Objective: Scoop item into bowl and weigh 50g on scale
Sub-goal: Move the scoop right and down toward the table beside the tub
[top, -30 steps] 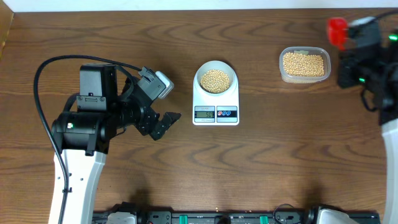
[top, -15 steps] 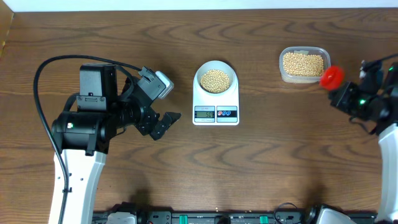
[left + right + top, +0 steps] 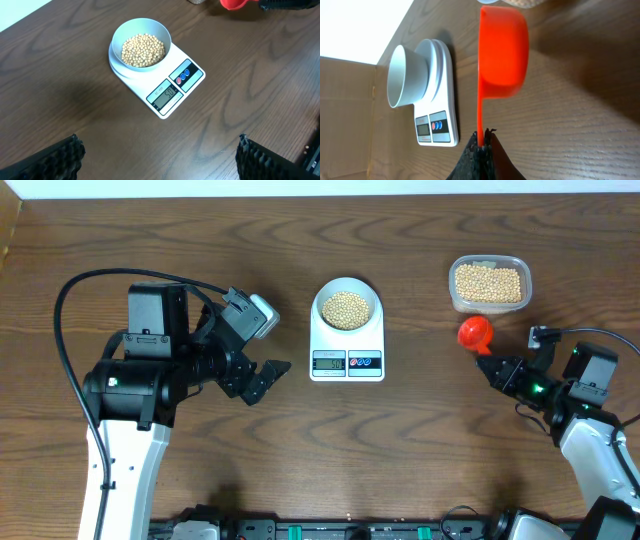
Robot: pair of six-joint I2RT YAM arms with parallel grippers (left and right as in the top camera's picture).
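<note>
My right claw (image 3: 482, 139) is clamped on the thin flat handle of a glossy red plastic scoop (image 3: 502, 50), its round cup near the clear tub (image 3: 453, 288). My left claw (image 3: 272, 378) is apart. The smooth pale bowl (image 3: 141, 21) of round tan beans (image 3: 143, 49) sits on the flat white scale (image 3: 192, 80), between my claws and touching neither. LCD reads 50.

A robotics lab bench: a wood-grain tabletop (image 3: 420, 440) carries a left arm (image 3: 130, 390) and a right arm (image 3: 590, 440), a loose black cable (image 3: 75, 290), and black mounting hardware (image 3: 330, 530) along its near edge.

Wood-grain table (image 3: 200, 240), glossy orange plastic scoop (image 3: 502, 50), seemingly matt bowl (image 3: 142, 23)
</note>
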